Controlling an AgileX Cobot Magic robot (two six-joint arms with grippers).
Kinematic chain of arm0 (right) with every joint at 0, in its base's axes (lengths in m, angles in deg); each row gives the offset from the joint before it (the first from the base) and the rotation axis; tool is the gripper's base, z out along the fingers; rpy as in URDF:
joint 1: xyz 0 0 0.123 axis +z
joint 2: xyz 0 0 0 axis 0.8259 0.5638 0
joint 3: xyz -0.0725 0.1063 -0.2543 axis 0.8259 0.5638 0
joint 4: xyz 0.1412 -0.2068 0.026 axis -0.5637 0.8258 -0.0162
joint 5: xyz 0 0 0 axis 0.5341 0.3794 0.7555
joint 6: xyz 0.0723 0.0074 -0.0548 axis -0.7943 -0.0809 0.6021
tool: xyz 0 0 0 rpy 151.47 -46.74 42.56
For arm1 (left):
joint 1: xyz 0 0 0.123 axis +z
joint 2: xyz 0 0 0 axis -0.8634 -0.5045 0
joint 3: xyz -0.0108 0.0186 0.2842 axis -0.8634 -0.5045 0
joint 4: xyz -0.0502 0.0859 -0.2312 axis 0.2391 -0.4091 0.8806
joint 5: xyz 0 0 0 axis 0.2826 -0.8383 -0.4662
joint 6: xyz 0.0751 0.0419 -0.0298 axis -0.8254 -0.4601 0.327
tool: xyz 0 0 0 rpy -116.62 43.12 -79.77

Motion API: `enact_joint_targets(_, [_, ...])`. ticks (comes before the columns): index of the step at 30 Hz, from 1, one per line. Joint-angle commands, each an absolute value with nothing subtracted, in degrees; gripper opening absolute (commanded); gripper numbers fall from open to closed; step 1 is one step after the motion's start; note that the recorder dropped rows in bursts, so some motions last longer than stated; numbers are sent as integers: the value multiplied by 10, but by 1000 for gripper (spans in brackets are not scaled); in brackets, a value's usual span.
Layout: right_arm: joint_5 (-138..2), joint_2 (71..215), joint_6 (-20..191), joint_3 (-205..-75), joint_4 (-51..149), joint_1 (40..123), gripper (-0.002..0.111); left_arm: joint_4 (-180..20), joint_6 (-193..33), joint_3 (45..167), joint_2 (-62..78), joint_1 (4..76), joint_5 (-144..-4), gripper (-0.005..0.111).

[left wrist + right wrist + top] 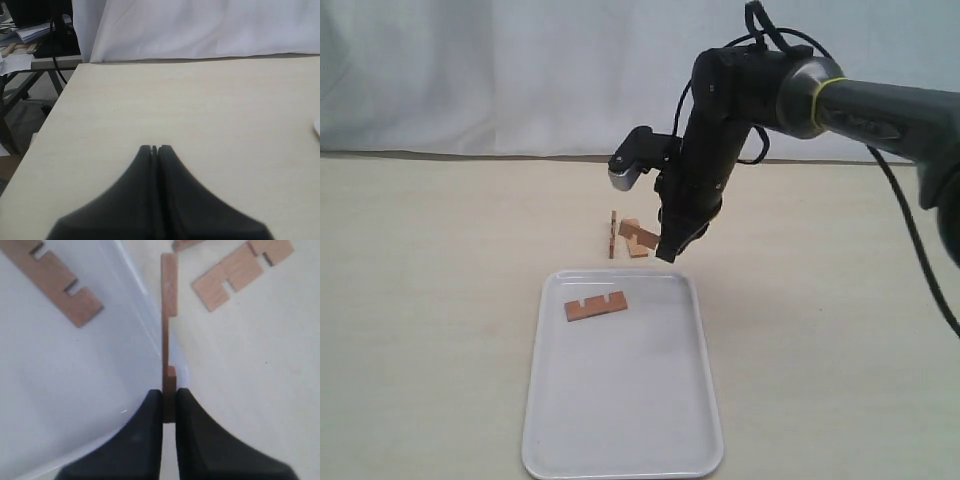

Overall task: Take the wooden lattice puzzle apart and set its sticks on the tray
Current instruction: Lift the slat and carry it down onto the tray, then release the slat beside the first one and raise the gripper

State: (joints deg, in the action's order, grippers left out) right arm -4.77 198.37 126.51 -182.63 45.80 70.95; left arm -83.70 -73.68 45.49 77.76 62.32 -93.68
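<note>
Right end effector [169, 393] pinching one stick [169, 305], left end effector [155, 148] closed, another stick [595, 306] on tray [620, 430], two sticks [234, 276] on table [430, 300]

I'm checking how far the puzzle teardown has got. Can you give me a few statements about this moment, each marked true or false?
1. One notched stick lies flat on the tray. True.
2. The right gripper is open and empty. False: it is shut on a second stick, held edge-on.
3. The left gripper is shut with nothing in it. True.
4. All four sticks are on the tray. False: loose sticks lie on the table, off the tray.
</note>
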Motion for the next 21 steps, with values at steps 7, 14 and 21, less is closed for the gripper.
enact_joint_targets(7, [-194, 1847, 1223, -1580, 502, 795, 5, -836, -736, 454, 779, 623, -928, 0])
enact_joint_targets(14, [-287, 1851, 1136, -1499, 674, 909, 5, -836, -736, 454, 779, 623, -928, 0])
enact_joint_targets(21, [-304, 1882, 950, -1499, 875, 945, 5, -836, -736, 454, 779, 623, -928, 0])
